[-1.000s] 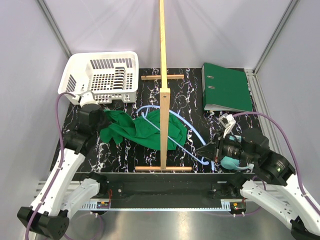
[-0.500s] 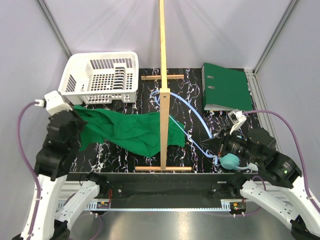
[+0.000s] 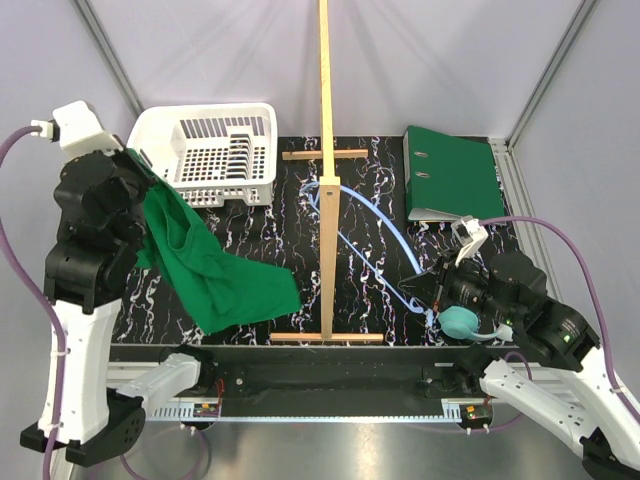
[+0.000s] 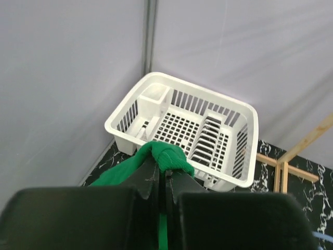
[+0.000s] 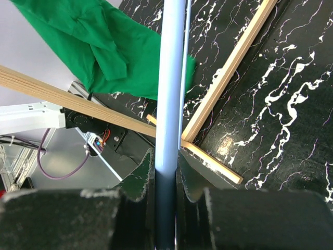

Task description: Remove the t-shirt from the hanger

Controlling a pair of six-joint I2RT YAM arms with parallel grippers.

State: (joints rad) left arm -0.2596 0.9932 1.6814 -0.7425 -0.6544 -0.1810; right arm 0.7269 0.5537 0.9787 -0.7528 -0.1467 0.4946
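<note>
While the t-shirt hangs from the left claw: the t-shirt (image 3: 215,275) droops left of the wooden stand (image 3: 327,120), its lower hem resting on the surface (image 3: 260,215) beside the stand's base.
Left claw (image 4: 165,174): raised high to the left of the stand, its fingers pinched together on a bunched fold of green cloth.
Right claw (image 5: 166,166): low and to the right of the stand, clamped on the pale blue bar of the hanger (image 5: 170,78).
Hanger: lies right of the stand's post, apart from the cloth; no fabric shows on it.
Task state (judgement): the shirt appears free of the hanger, and what remains is to set it down.
Method: hold the hanger pinned where it is. Carry the shirt further left of the stand so the trailing hem cannot snag the base rail, then lower it before letting go.
Risk: a swing toward the stand could drape cloth over the post.
Change over the last half second: the left claw has risen. The shirt, then spread across the surface as far as the stand's post, is now drawn wholly to its left. The hanger has barely shifted.
</note>
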